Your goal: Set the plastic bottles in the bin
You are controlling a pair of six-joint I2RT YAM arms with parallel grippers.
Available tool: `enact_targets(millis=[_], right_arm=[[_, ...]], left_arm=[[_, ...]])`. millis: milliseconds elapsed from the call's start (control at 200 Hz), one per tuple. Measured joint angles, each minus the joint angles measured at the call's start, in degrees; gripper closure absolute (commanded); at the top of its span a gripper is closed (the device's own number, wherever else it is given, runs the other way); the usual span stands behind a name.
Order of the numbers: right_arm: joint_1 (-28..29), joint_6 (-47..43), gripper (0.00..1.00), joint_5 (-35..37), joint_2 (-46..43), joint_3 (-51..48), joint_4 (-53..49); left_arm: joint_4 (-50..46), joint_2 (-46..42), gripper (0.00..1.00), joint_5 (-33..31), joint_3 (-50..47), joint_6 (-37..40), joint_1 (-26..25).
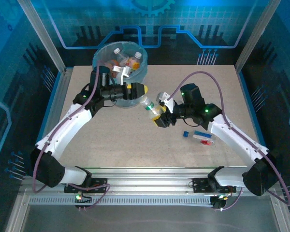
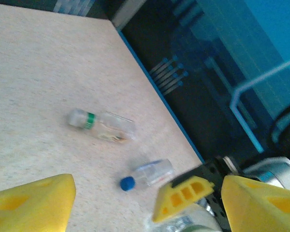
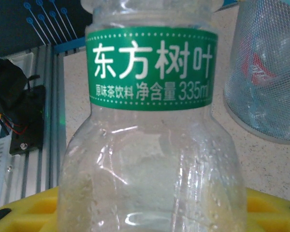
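Observation:
The grey-blue bin (image 1: 104, 54) with its light-blue bag stands at the table's back left, and several plastic bottles (image 1: 127, 60) lie inside it. My right gripper (image 1: 160, 119) (image 3: 152, 220) is shut on a clear bottle with a green label (image 1: 147, 104) (image 3: 151, 140), held tilted above mid-table just right of the bin. My left gripper (image 1: 138, 89) (image 2: 149, 195) hangs open and empty beside the bin's near side, facing that bottle. Two more bottles lie on the table at the right: a blue-capped one (image 1: 194, 135) (image 2: 150, 174) and one with a green band (image 2: 102, 126).
The bin's mesh wall (image 3: 268, 72) is close on the right in the right wrist view. The table's blue right edge (image 2: 159, 101) runs past the lying bottles. The right gripper's yellow finger (image 2: 183, 195) shows between my left fingers.

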Motion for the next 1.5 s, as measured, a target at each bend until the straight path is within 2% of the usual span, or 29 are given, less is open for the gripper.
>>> enact_targets(millis=[135,325,500,695,830,1030,1090,1271,1391,1501], right_arm=[[0.0,1.0,0.43,-0.1,0.0,0.5,-0.1],[0.0,3.0,0.44,0.3,-0.2,0.6,-0.1],[0.0,5.4,0.43,0.7,-2.2,-0.3,0.7],[0.0,6.7,0.42,2.1,-3.7,-1.4,0.8],[0.1,6.6,0.41,2.8,-3.7,-1.4,0.3],[0.1,6.9,0.39,3.2,-3.7,-1.4,0.5],[0.2,7.1,0.37,3.3,-3.7,-1.4,0.5],[0.1,7.8,0.17,5.1,-3.7,-1.4,0.7],[0.1,8.8,0.06,7.7,-3.7,-1.2,0.8],[0.1,9.1,0.02,10.8,-4.0,-0.8,0.9]], left_arm=[[0.0,0.0,0.25,1.6,1.0,0.1,-2.5],[-0.1,0.4,0.22,2.8,1.3,0.0,-3.1],[-1.6,1.0,0.27,3.7,1.5,0.4,-4.3],[-3.0,2.0,0.44,4.6,2.6,1.2,-5.0],[-3.1,2.0,0.62,5.1,3.1,1.6,-5.2],[-3.6,2.0,0.6,4.9,3.5,1.7,-5.2],[-3.9,2.0,0.66,4.8,3.7,1.7,-5.2],[-4.3,2.0,1.0,2.4,4.2,1.5,-5.1],[-4.2,1.2,1.0,-1.4,4.6,0.9,-4.6],[-3.8,-0.1,1.0,-4.9,5.8,-0.6,-2.9]])
